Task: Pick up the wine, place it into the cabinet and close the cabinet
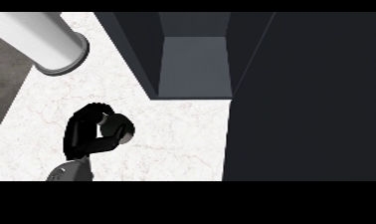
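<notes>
One hand [86, 133], my left, curled round the upright wine [122, 129] on the counter [176, 138]; the open cabinet [192, 68] lay ahead, to its right.

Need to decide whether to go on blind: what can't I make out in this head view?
- Wine: not made out; the left hand curls round something dark, hiding it.
- Right hand: shows nowhere in the head view.
- Cabinet: its top is cut off by the upper edge; the open door covers everything at the right.
</notes>
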`<state>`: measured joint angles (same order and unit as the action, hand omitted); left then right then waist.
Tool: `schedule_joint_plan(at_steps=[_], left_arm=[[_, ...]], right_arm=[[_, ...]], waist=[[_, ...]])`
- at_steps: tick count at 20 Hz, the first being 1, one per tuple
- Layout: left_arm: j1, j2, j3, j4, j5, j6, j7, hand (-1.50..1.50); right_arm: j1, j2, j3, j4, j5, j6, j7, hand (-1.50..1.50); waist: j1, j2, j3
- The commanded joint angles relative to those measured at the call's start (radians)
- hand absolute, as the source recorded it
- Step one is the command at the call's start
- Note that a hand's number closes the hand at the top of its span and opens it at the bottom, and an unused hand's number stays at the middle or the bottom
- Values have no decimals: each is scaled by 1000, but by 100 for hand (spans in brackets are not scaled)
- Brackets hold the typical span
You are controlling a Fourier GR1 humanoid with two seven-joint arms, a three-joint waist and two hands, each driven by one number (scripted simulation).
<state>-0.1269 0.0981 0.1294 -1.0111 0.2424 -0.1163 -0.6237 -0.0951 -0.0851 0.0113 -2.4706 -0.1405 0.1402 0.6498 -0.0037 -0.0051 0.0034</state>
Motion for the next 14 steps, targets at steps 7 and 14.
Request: schedule_joint_plan(at_steps=[7, 14], left_arm=[[125, 79, -17, -125, -99, 0, -131, 150], [231, 41, -79, -491, 20, -71, 88, 150]], right_arm=[[5, 18, 13, -112, -70, -21, 63, -150], [41, 21, -11, -111, -98, 4, 38, -150]], waist=[[2, 3, -4], [7, 0, -2]])
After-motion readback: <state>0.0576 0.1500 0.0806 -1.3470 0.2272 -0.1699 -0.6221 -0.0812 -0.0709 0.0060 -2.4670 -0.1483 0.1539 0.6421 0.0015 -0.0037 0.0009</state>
